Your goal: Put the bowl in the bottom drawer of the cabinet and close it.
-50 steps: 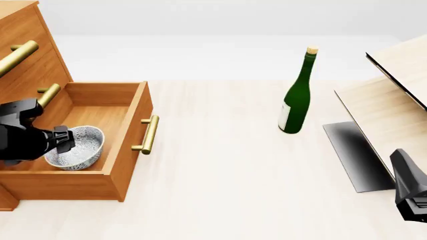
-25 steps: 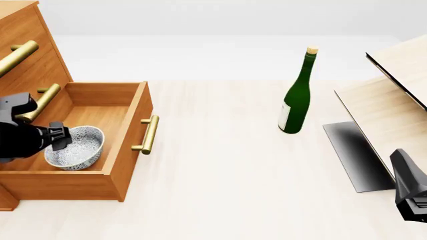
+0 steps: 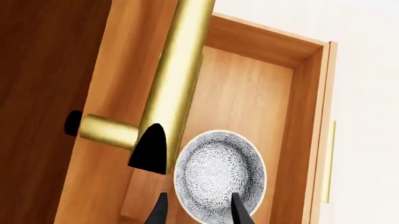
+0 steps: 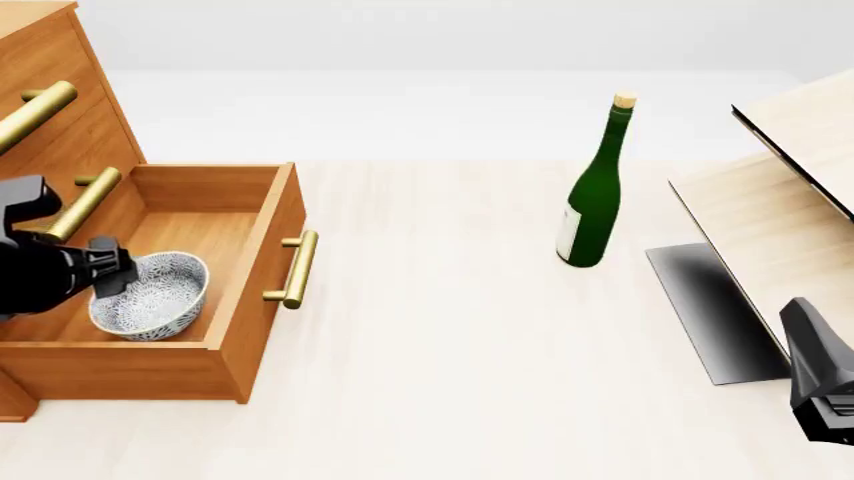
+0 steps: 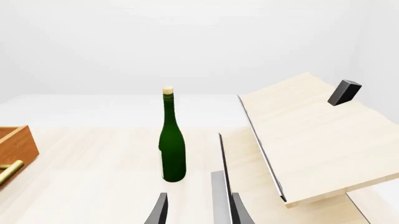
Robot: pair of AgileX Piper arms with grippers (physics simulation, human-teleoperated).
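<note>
Speckled bowl (image 3: 219, 175) inside the open bottom drawer (image 3: 249, 98)

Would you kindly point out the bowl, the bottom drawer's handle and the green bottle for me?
bowl (image 4: 150, 297), front view, on its speckled inside.
bottom drawer's handle (image 4: 302, 268), front view, on the middle of the brass bar.
green bottle (image 4: 597, 195), front view, on the glass body above the label.

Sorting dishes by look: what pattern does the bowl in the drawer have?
White with a fine blue-grey speckled pattern; the bowl shows best in the left wrist view.

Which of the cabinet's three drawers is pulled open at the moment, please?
The bottom drawer, with the short brass handle, is open and holds the bowl; the two drawers above are shut.
</note>
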